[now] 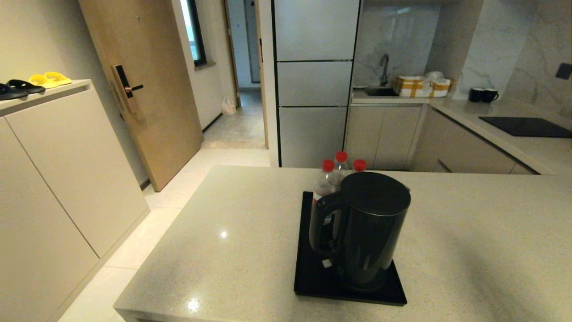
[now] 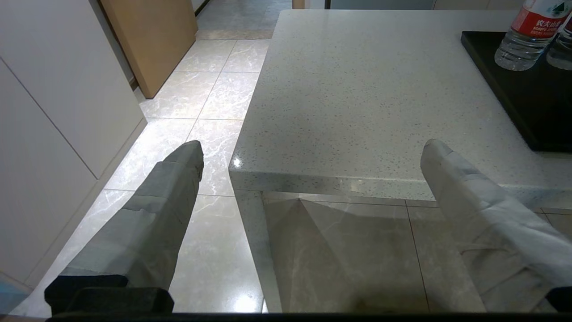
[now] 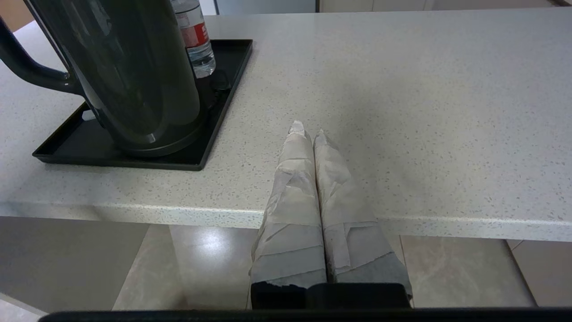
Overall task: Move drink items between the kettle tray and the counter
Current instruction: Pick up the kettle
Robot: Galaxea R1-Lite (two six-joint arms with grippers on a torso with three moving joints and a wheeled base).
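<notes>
Yellow slippers and black slippers sit atop a cabinet beside a wooden door. Beyond, a faucet, two black mugs and a black hob line the far worktop.

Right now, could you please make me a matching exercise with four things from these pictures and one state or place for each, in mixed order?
Things:
1. kettle
2. water bottles
3. left gripper
4. right gripper

States:
A. fingers wide apart, near the counter edge
B. fingers pressed together, holding nothing
C. stands at the near end of the kettle tray
D. red caps, at the tray's far end

Pairs: 1-C, 2-D, 3-A, 4-B
</notes>
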